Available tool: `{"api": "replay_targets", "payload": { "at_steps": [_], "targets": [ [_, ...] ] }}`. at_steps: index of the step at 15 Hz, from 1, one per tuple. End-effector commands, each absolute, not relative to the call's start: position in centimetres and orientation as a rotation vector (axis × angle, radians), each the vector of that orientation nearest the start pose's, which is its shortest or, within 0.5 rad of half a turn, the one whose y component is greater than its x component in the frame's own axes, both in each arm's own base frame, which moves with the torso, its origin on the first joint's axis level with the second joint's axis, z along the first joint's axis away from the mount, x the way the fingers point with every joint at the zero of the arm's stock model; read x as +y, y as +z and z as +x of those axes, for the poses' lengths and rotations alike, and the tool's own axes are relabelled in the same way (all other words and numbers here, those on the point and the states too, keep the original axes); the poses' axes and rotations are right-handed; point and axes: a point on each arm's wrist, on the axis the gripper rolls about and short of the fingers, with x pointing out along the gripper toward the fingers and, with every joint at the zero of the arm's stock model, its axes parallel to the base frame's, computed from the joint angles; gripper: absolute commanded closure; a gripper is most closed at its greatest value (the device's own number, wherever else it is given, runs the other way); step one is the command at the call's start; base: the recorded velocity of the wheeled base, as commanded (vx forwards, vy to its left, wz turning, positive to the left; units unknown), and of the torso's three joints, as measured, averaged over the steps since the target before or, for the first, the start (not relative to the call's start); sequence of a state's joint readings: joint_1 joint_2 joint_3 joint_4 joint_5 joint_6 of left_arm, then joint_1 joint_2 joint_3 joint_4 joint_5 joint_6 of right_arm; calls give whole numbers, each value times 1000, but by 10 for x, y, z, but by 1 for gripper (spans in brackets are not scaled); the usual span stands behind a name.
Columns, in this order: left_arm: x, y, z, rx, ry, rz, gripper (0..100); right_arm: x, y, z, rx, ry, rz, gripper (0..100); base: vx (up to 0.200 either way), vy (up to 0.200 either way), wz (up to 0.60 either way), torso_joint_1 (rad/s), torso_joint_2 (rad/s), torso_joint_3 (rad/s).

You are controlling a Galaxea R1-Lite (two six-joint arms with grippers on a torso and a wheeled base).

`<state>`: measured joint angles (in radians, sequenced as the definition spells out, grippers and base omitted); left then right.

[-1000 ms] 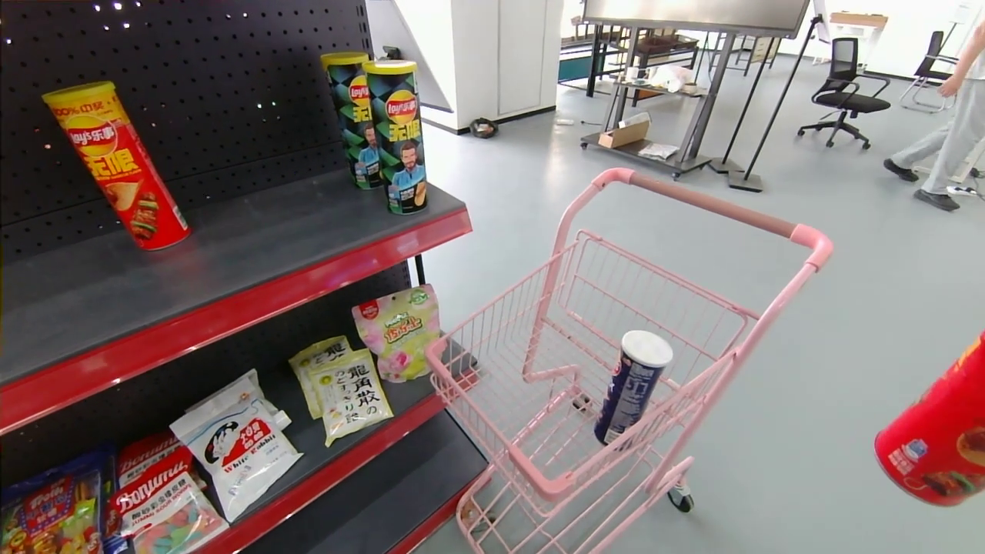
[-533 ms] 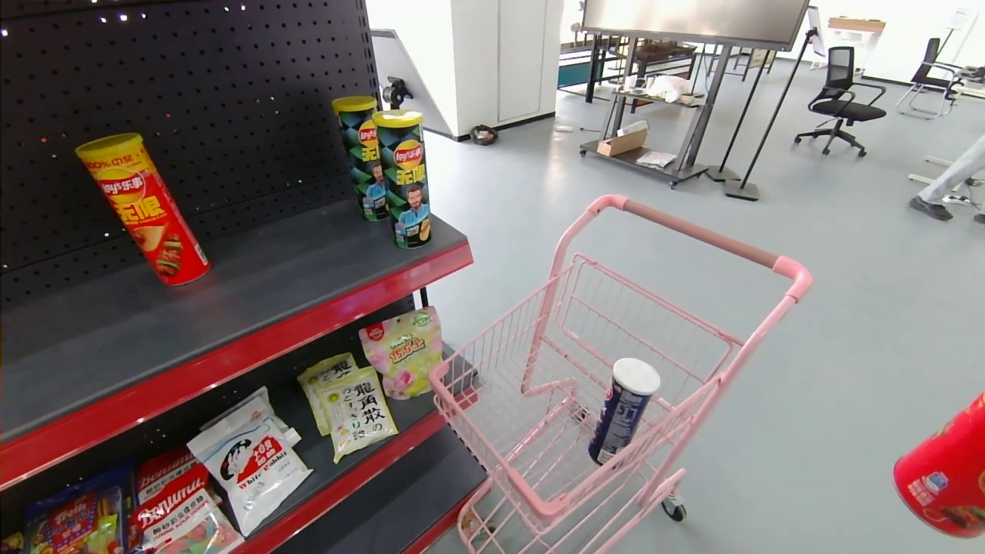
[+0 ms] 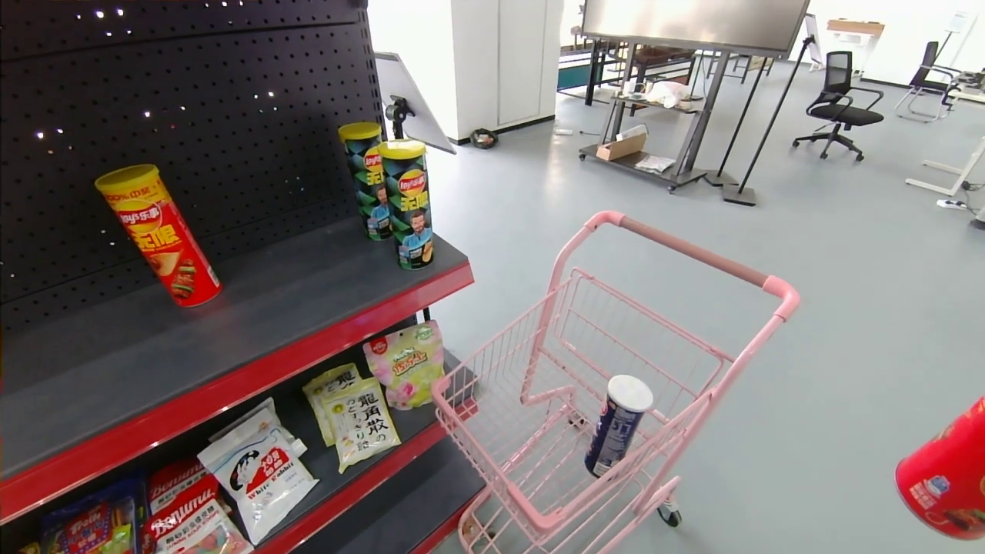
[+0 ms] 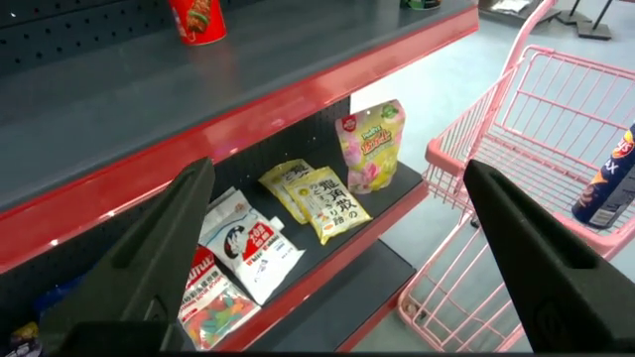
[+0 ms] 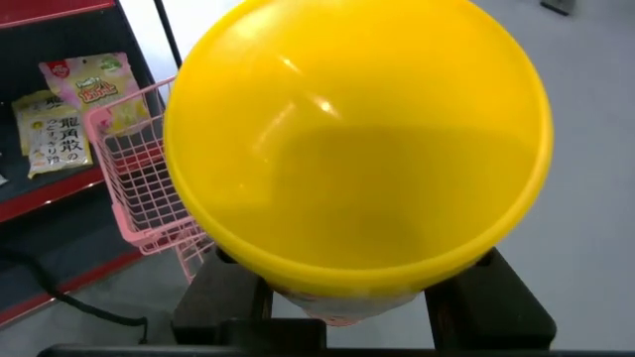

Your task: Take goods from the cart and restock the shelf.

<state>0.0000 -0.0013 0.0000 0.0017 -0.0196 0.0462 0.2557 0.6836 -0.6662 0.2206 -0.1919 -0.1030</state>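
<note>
- Since a second ago the head camera has shifted. The shelf (image 3: 231, 331) and the cart (image 3: 696, 258) now sit lower in the head view, and the goods keep their places relative to one another. The held red can (image 3: 945, 481) stays at that view's lower right edge.
- The right gripper (image 5: 357, 297) is clamped on the held red can, with a dark finger pressed to each side of its body below the yellow lid. The can hangs over the floor to the right of the cart, apart from it.
- The left gripper (image 4: 337, 169) is spread wide with nothing between its fingers, in front of the shelf's lower level.
- The dark blue can (image 3: 618, 425), white-lidded, stands tilted inside the cart's basket near its right wire wall.
- On the shelf's top level, the red can (image 3: 160, 235) stands clear of the pegboard at the left. The two green cans (image 3: 406, 204) stand upright, side by side, at the right end.
- Snack bags (image 3: 360, 422) lie on the lower level.
</note>
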Motion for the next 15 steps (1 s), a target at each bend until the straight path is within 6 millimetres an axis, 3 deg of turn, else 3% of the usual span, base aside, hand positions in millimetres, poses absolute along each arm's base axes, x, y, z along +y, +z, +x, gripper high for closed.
{"api": "replay_targets", "payload": {
  "at_steps": [1,5,15],
  "targets": [
    [0,75,-23,1,-18,46,0,7,237,44,237,76,-157,100,0,0,0,159,-359,-203],
    [0,75,-23,1,-18,46,0,7,234,46,254,68,-165,100,0,0,0,133,-292,-165],
    [0,75,-23,1,-20,46,0,7,232,44,248,71,-176,100,0,0,600,9,-8,-3]
  ]
}}
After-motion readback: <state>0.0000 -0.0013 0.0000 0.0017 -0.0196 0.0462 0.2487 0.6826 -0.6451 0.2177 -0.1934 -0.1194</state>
